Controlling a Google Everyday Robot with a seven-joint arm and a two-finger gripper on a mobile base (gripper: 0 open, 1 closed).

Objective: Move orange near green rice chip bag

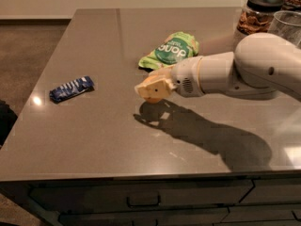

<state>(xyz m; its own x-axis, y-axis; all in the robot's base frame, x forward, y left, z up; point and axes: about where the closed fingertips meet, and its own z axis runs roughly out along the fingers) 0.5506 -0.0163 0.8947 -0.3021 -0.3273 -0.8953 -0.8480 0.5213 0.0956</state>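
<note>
The green rice chip bag (pixel 172 51) lies flat on the grey counter (pixel 94 140), right of the middle towards the back. My gripper (pixel 151 89) hovers above the counter just in front of and slightly left of the bag, with its shadow below it. Its cream fingers (pixel 146 85) are closed around the orange (pixel 153 99). Only a sliver of the orange's skin shows under the fingers. My white arm reaches in from the right.
A small dark blue candy bar wrapper (pixel 71 88) lies at the left of the counter. A lidded jar of nuts (pixel 257 14) and a clear plastic cup (pixel 288 26) stand at the back right corner. Drawers run below the counter's front edge.
</note>
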